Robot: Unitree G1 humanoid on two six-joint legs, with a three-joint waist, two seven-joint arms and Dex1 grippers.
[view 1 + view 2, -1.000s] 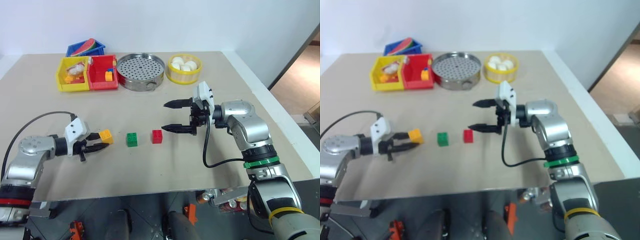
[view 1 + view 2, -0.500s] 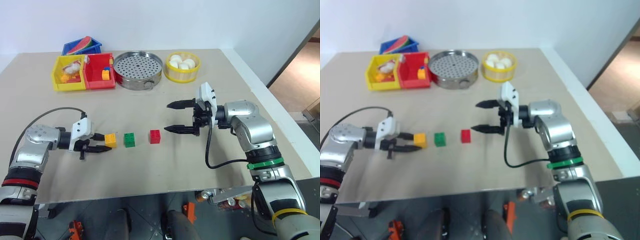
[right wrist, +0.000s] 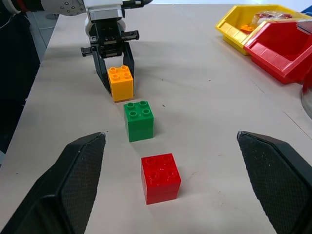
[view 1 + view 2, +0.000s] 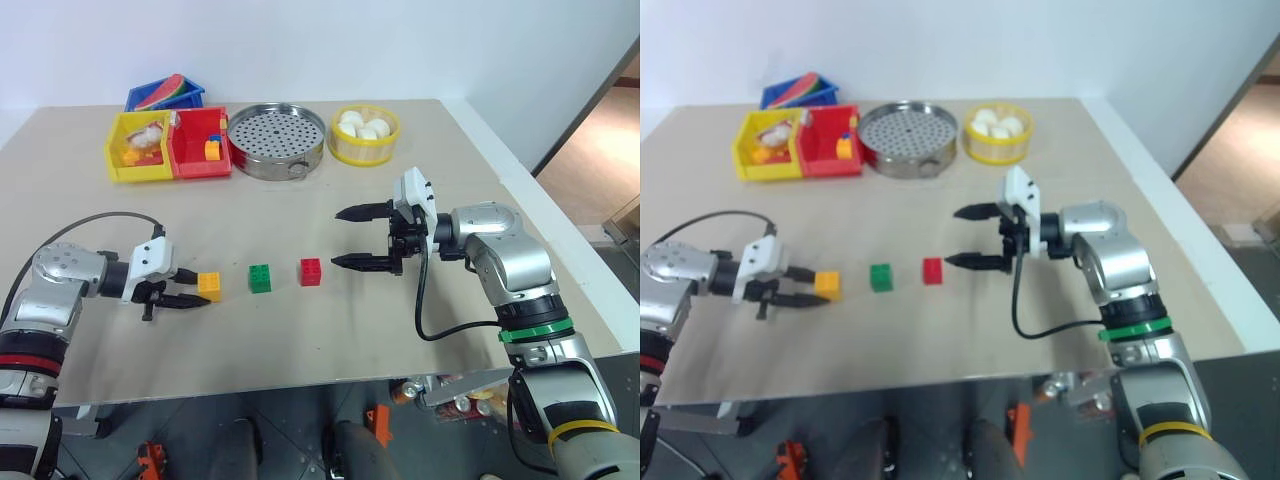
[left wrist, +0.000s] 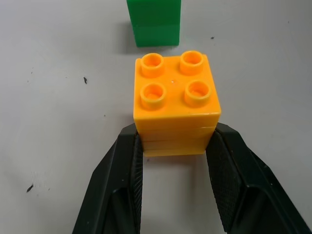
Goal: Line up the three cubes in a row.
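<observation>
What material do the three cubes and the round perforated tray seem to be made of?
The orange cube, green cube and red cube look like moulded plastic: smooth, slightly glossy, with round studs on top. The round tray seems to be metal, probably stainless steel: silver-grey, shiny, with many small holes.

Both arms are made of silver-grey metal with rounded joint housings. Each wrist carries a white block, and from it come two black pointed fingers (image 5: 228, 185) with a fine grid texture on the inner side. A black cable loops along each arm. The right forearm has a green ring and, lower, a yellow band.
</observation>
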